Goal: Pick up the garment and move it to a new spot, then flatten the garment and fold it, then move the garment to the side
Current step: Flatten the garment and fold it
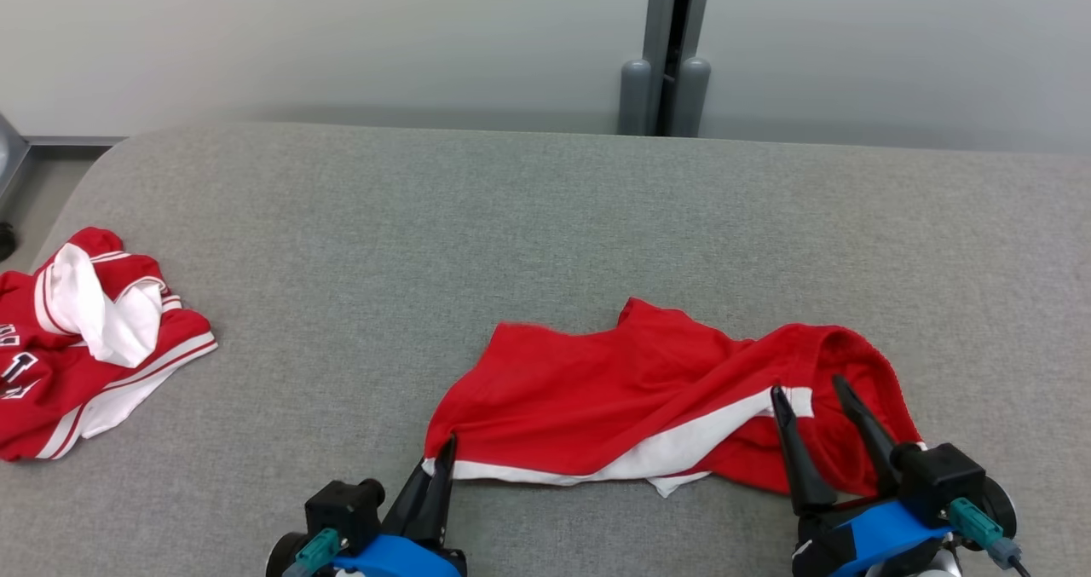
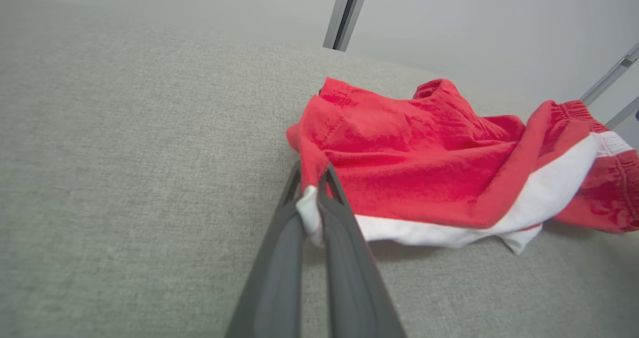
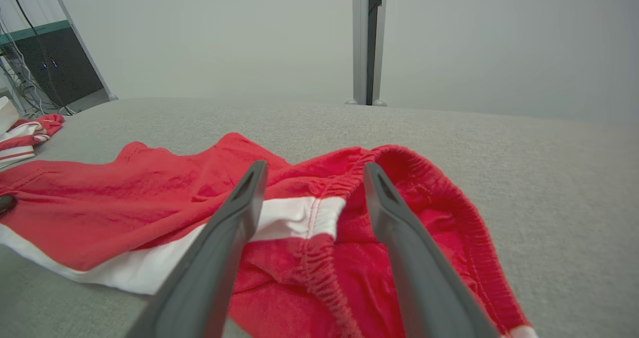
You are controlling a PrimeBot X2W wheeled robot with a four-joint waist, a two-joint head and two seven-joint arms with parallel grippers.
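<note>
While the left hand [image 1: 443,453] is clamped on the white-trimmed hem corner of the garment [image 1: 614,389], the right hand [image 1: 806,387] has its fingers spread apart over the elastic waistband. This single pair of red shorts lies rumpled near the front edge of the grey counter [image 1: 511,219], long axis left to right, waistband toward the robot's right. One other piece, a red-and-white jersey [image 1: 85,364], sits bunched at the counter's far left, well apart.

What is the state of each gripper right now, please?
Left gripper: closed on a corner of the red shorts.
Right gripper: open over the waistband, holding nothing.
</note>
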